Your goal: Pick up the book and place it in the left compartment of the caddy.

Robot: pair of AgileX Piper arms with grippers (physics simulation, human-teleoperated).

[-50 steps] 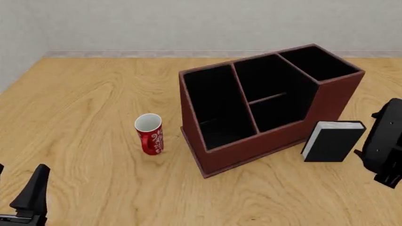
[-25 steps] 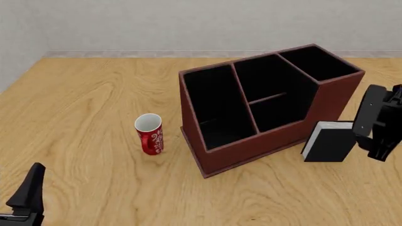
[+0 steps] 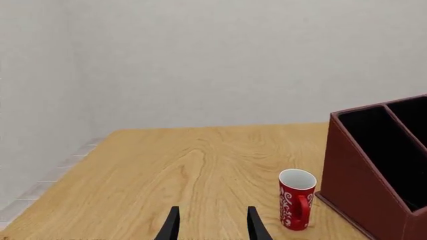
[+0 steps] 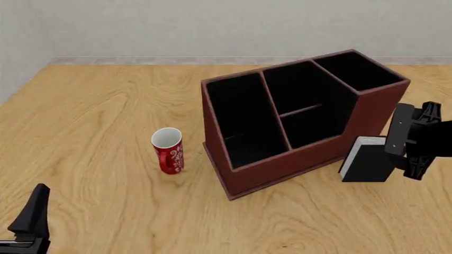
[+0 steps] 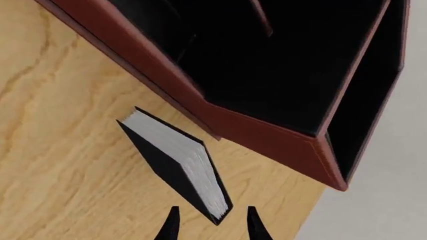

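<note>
The book, black with white page edges, stands upright on the table against the caddy's right front side. In the right wrist view the book shows from above, with its near corner between the fingertips of my open right gripper. From the front, the right gripper hangs at the book's upper right edge, holding nothing. The left compartment is the long black slot nearest the mug. My left gripper is open and low at the table's near left corner.
A red mug with white swirls stands upright left of the caddy, also seen as the mug in the left wrist view. The caddy's two short slots and small slot lie right of the long one. A wall bounds the table's far edge.
My right gripper has moved left, from clear of the book to over its upper right edge. The left gripper shifted slightly left at first, then held still. Book, mug and caddy have not moved.
</note>
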